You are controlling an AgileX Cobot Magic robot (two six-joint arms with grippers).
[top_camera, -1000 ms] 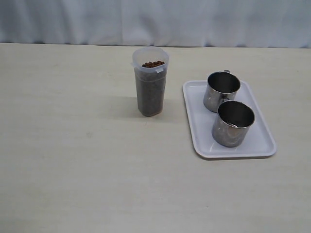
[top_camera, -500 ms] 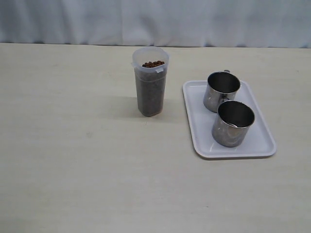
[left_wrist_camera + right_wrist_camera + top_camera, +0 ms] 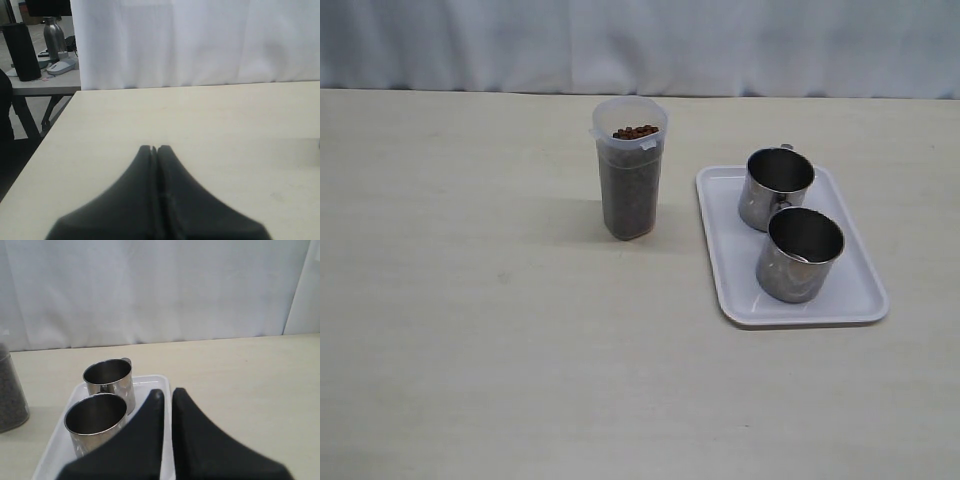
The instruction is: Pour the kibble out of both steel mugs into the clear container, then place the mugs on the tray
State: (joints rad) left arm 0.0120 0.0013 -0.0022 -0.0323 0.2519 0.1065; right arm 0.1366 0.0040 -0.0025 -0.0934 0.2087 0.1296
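Observation:
The clear container [image 3: 630, 180] stands upright mid-table, filled nearly to its rim with brown kibble [image 3: 636, 131]. Both steel mugs stand upright and empty on the white tray [image 3: 740, 290]: one at the far end [image 3: 775, 187], one nearer the front [image 3: 800, 255]. Neither gripper shows in the exterior view. In the right wrist view the right gripper [image 3: 167, 392] hovers beside the near mug [image 3: 95, 421] and far mug [image 3: 110, 381], its fingers nearly together with a thin gap and nothing between them. The left gripper [image 3: 154, 148] is shut over bare table, holding nothing.
A white curtain hangs behind the table. In the left wrist view, a side table past the table's edge carries a dark bottle [image 3: 21, 50], a steel flask [image 3: 54, 34] and a mouse [image 3: 60, 66]. The container's edge [image 3: 10, 390] shows in the right wrist view.

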